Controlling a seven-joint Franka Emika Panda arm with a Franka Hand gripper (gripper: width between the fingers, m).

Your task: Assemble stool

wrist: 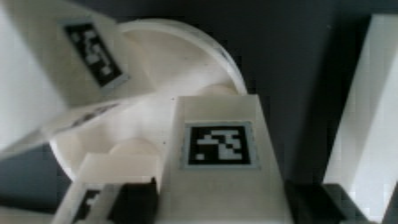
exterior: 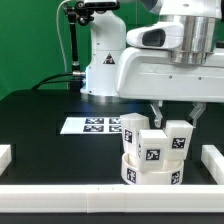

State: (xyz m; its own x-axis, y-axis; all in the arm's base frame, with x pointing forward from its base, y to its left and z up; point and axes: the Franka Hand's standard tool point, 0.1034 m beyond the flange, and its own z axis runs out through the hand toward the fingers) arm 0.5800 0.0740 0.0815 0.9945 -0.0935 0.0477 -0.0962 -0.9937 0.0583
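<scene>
The stool's round white seat (exterior: pixel 150 172) stands near the table's front, with tagged white legs (exterior: pixel 134 128) on top of it. My gripper (exterior: pixel 176 122) comes down from above and is shut on one leg (exterior: pixel 178 139) at the exterior view's right side of the seat. In the wrist view that leg (wrist: pixel 219 140) runs between my two dark fingers (wrist: pixel 135 196), its square tag facing the camera. Behind it lie the seat's round rim (wrist: pixel 169 70) and another tagged leg (wrist: pixel 80 50). Where the held leg meets the seat is hidden.
The marker board (exterior: pixel 92 125) lies flat behind the stool. White border rails run along the front (exterior: pixel 100 196), the exterior view's left (exterior: pixel 5 155) and right (exterior: pixel 212 158). The robot's white base (exterior: pixel 100 60) stands at the back.
</scene>
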